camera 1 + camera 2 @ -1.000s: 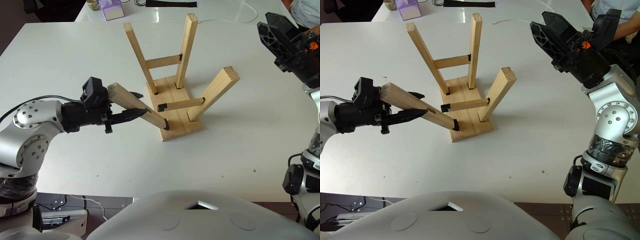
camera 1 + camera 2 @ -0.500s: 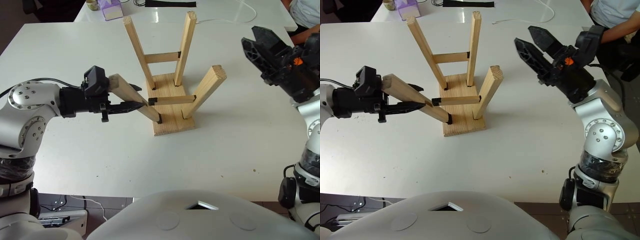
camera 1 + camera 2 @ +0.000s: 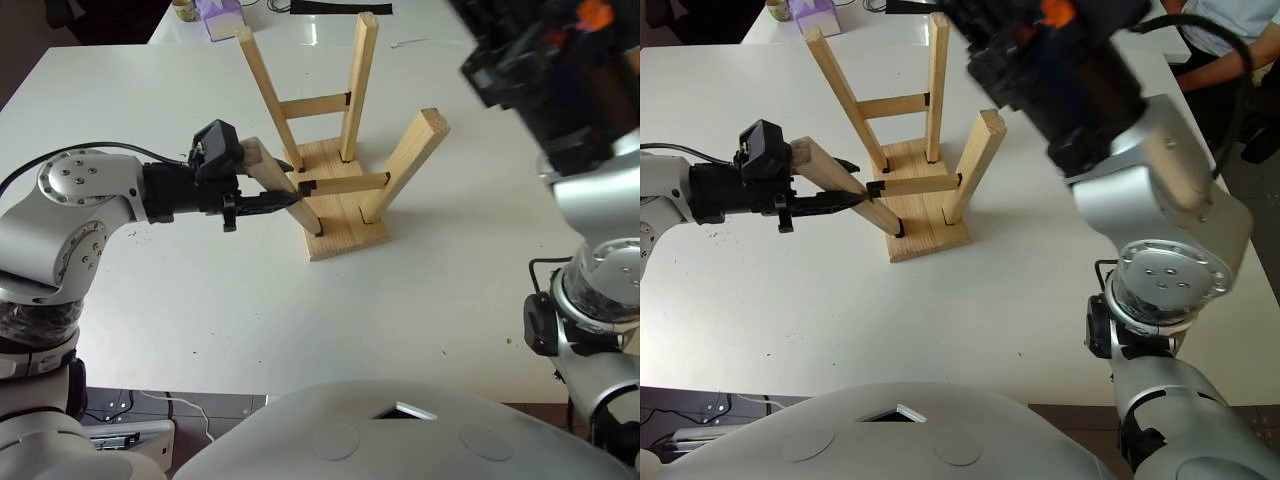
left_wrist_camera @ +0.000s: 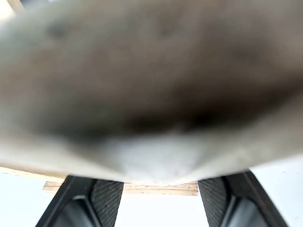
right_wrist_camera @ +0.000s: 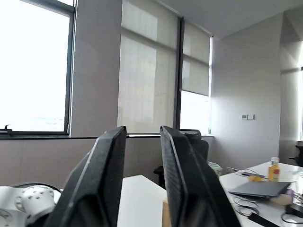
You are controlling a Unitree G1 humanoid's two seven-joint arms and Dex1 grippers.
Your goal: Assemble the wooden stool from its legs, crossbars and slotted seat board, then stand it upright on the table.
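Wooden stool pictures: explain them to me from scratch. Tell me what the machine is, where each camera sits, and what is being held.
This is a humanoid robot with two arms, each ending in a two-fingered hand. The two wide pictures come from cameras in its head, looking down on a white table. The other two come from a camera on each wrist. A wooden stool stands upside down on the table: its seat board lies flat, four legs point up, joined by crossbars. The left hand is shut on the near leg on the robot's left; its wrist camera sees that wood as a close blur. The right hand is closing, empty and raised above the table, so its camera faces the room's windows.
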